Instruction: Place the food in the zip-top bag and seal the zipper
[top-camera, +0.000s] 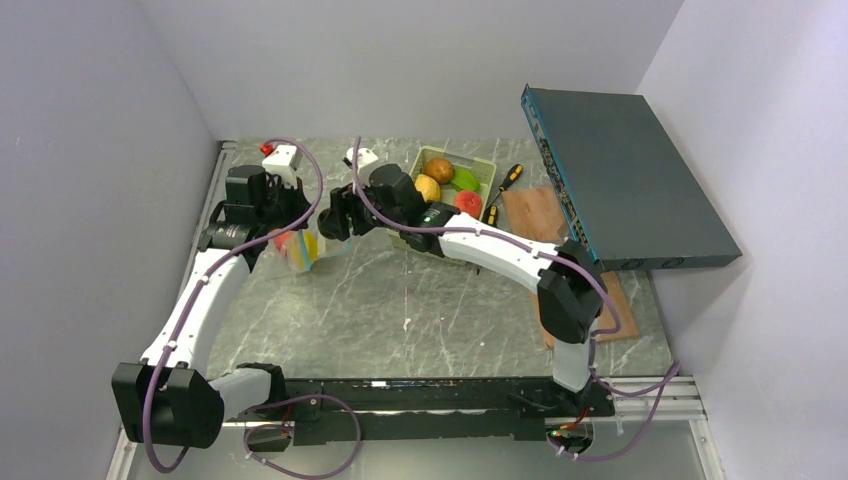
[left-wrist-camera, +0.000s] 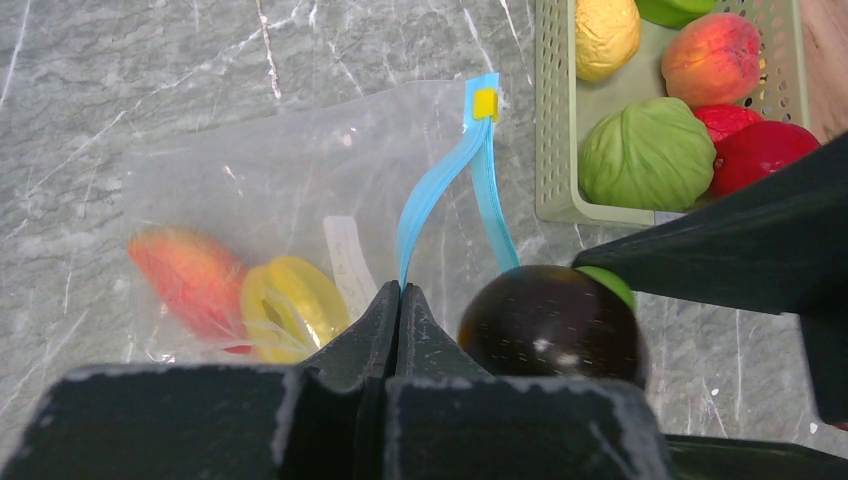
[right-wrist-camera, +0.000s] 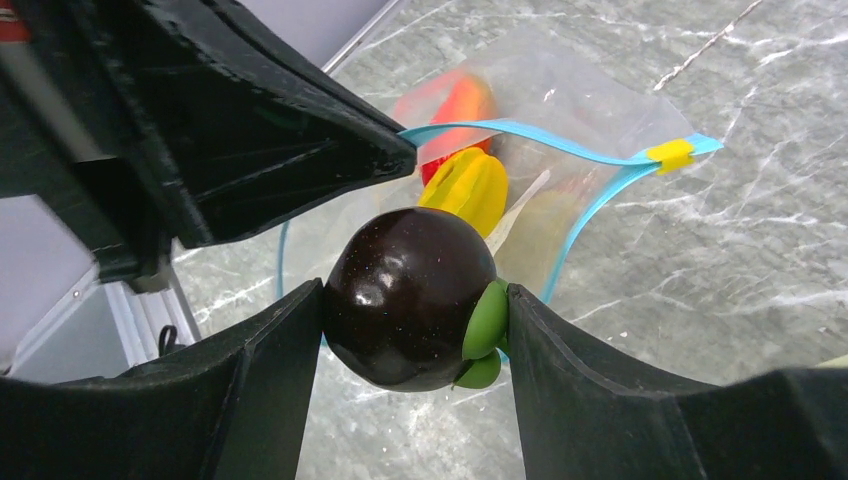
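The left gripper is clenched tight on the light blue zipper, pinching one lip of the clear bag and holding it up off the other lip, so the mouth gapes. The two blue strips meet again at a small yellow slider at the far end of the mouth.

The bag sits on the far left part of the grey marbled counter. Inside it lie a red-orange fruit and, touching it, a yellow ridged fruit.

The right gripper is grasping a glossy dark purple fruit with small green leaves on one side. A finger presses on each side of it, one against the leaves. The fruit hangs at the open mouth of the bag, just beside the tips of the left gripper, and is not inside.

Just right of the bag stands a pale green basket at the far middle of the counter. It holds a lumpy yellow fruit, a peach, a round green vegetable and red fruit, all crowded together.

Right of the basket lie two screwdrivers with black and yellow handles, next to a wooden board. A flat dark box sits tilted over the right side.
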